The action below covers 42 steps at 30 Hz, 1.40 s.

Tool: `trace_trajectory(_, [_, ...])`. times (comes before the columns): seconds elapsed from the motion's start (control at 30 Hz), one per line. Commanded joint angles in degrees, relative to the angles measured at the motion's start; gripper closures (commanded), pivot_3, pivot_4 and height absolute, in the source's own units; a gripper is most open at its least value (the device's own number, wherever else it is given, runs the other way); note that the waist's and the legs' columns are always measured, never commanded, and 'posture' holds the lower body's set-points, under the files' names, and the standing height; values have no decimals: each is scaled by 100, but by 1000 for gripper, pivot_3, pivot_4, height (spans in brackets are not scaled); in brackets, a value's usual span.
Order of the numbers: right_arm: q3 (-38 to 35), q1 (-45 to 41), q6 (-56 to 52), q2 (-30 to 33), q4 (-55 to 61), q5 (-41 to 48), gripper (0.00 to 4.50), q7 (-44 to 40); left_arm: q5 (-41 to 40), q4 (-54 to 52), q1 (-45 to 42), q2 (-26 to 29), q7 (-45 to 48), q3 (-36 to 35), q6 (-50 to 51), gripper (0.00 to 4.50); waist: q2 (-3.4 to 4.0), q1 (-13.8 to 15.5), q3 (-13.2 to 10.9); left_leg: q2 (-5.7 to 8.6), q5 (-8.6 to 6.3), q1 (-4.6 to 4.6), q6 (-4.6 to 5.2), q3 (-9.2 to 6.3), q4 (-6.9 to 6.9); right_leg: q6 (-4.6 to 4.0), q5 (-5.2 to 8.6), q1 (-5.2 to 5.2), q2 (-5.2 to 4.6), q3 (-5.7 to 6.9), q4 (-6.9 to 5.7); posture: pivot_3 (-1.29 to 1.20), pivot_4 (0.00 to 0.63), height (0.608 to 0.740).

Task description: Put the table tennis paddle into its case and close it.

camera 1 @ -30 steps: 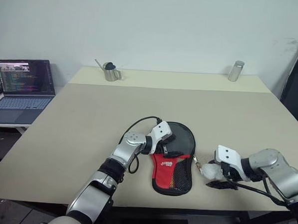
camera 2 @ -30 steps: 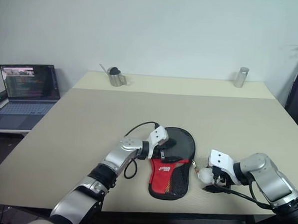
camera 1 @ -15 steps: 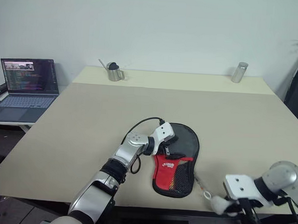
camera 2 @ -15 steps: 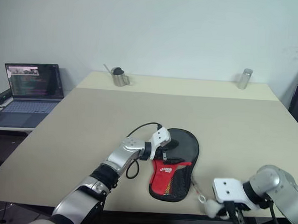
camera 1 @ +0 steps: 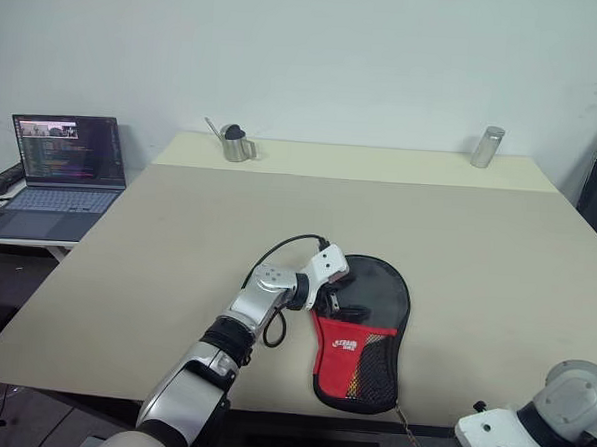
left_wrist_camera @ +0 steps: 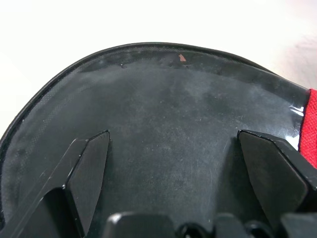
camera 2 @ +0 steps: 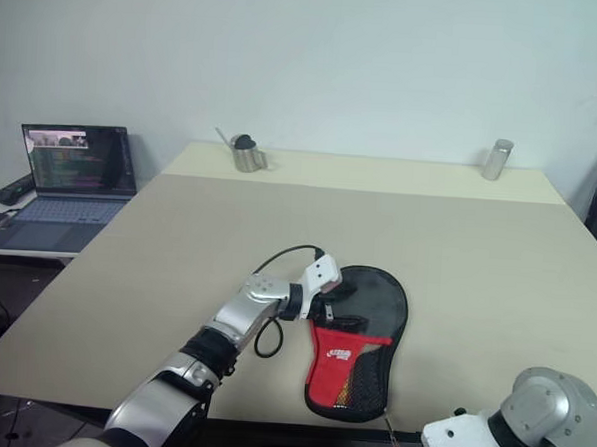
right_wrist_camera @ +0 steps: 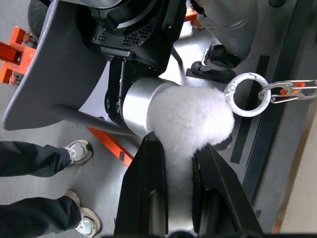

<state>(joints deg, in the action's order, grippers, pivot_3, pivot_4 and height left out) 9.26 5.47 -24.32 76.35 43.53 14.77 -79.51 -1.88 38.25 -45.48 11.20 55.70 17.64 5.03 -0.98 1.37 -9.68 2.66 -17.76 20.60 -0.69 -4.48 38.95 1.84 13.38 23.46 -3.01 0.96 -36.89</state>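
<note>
A black fabric paddle case (camera 1: 361, 332) with a red band and white logo lies flat near the front edge of a pale desk (camera 1: 458, 242). Its round end points away from the robot and its narrow red handle end points toward the front edge, so its long axis runs roughly front to back, leaning a little to the left at the near end. The left claw (camera 1: 340, 298) hovers over the left side of the round end with its fingers (left_wrist_camera: 89, 168) spread wide, above the clear panel, through which a dark round surface shows; this looks like the paddle's rubber face inside, though the paddle's handle cannot be made out. The right claw (right_wrist_camera: 179, 168) is down off the front right corner of the desk, nearly closed and pinching a white fluffy pom-pom (right_wrist_camera: 193, 121). A ring and clip chain (camera 1: 408, 435) leads from the pom-pom up to the near end of the case, which is probably the zip pull. The case lies up and to the left of the right claw. The left claw is much nearer and hovers over the case.
</note>
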Motion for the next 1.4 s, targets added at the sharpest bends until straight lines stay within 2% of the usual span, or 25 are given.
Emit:
trace_trajectory(0.03, [-147,-100,124,102,37,202,4326,-254,215,105,117,125,-65,37,82,0,0,-1,0,0,0,-1,0,0,0,1,0,0,0,0,0,0,150,740])
trace_trajectory(0.2, [-333,-246,228,154,-291,127,4326,-320,179,88,90,144,-105,-32,102,0,-1,-4,0,0,0,-6,1,3,0,3,2,-5,0,-1,-1,0,150,740])
trace_trajectory(0.3, [-519,-403,265,270,-650,229,3381,-526,74,32,85,192,-114,-171,159,0,-1,-15,-1,0,0,-8,1,5,1,4,2,-6,0,-3,-2,0,150,740])
trace_trajectory(0.33, [-540,-499,282,275,-809,193,2935,-519,42,0,90,210,-109,-220,174,0,-1,-24,-1,-1,0,-10,1,8,1,3,2,-6,1,-6,-3,0,150,740])
trace_trajectory(0.43, [-298,-1010,398,65,-1385,-62,1982,-414,-56,-98,100,266,-121,-374,254,0,-5,-47,-3,-5,0,-16,1,10,1,-1,0,-7,4,-8,-3,0,150,740])
trace_trajectory(0.63, [706,-2307,833,-1087,-2691,-1092,44,-15,-108,-302,152,443,-209,-564,350,0,-15,-129,-8,-8,1,-23,-1,16,-1,-2,-1,-7,7,-15,-8,0,150,740])
trace_trajectory(0.77, [893,-2684,1092,-1480,-3410,-1389,44,19,-296,-693,273,596,-206,-770,524,0,-15,-131,-9,-4,1,-12,-2,15,0,-4,-2,4,4,-17,-10,0,150,740])
trace_trajectory(0.93, [309,-3497,883,-1976,-4251,-861,44,173,-1108,-2048,603,1155,263,-1386,1214,0,-18,-181,-12,-9,3,27,-4,30,0,-15,-10,60,4,-29,-26,0,150,740])
trace_trajectory(1.03, [-52,-4270,668,-2587,-5116,-547,44,488,-1843,-3242,962,1945,652,-1989,1938,0,-19,-238,-14,-16,3,28,-6,31,-3,-23,-14,63,8,-29,-25,0,150,740])
trace_trajectory(1.17, [-350,-4900,517,-2898,-5980,-212,44,301,-2803,-4292,1519,2844,897,-2904,2789,0,-23,-246,-18,-15,2,28,-6,29,-6,-24,-14,61,6,-28,-17,0,150,740])
trace_trajectory(1.3, [-538,-5441,599,-2720,-7079,-54,44,-270,-3400,-4711,2285,3731,1164,-3872,3258,0,-17,-201,-27,-12,-2,34,-5,28,-10,-25,-14,62,2,-27,-7,0,150,740])
trace_trajectory(1.4, [-510,-5782,887,-2477,-7914,-229,44,-643,-3518,-4706,2632,4227,1291,-4211,3378,0,-11,-147,-34,-11,-3,34,-4,30,-10,-26,-13,63,2,-26,-6,0,150,740])
